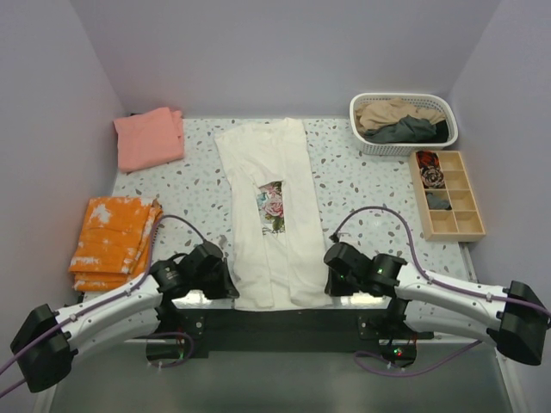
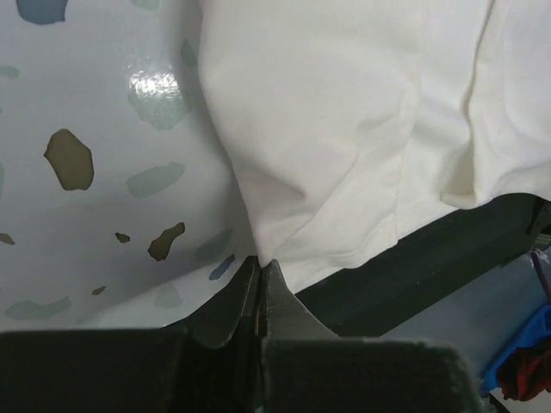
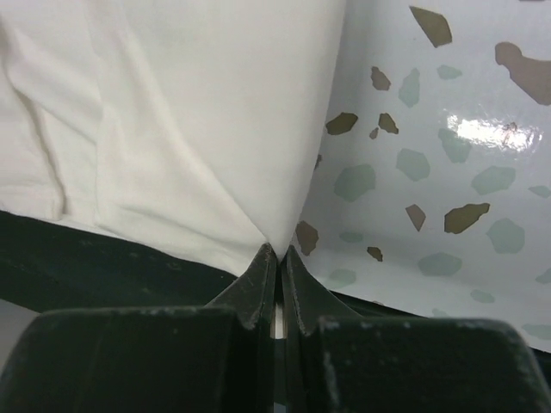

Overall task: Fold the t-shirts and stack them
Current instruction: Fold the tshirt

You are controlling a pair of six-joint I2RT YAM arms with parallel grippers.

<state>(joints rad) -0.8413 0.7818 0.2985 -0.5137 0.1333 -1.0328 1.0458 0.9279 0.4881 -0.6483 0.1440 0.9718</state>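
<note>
**We hold the cream rose-print t-shirt by both near hem corners, set for the lengthwise fold.**

The shirt lies down the middle of the bench, its sides turned inward into a long strip and its hem at the near edge. Our left claw is closed tight on the near-left hem corner and our right claw on the near-right one. The cloth is drawn to a peak at each tip. We judge that gripping both corners lets the hem travel evenly toward the collar. Further out, a folded salmon-pink t-shirt sits far left and an orange tie-dye stack near left. A tan garment and a dark grey garment wait in the white basket, beside a wooden divided tray.
</note>
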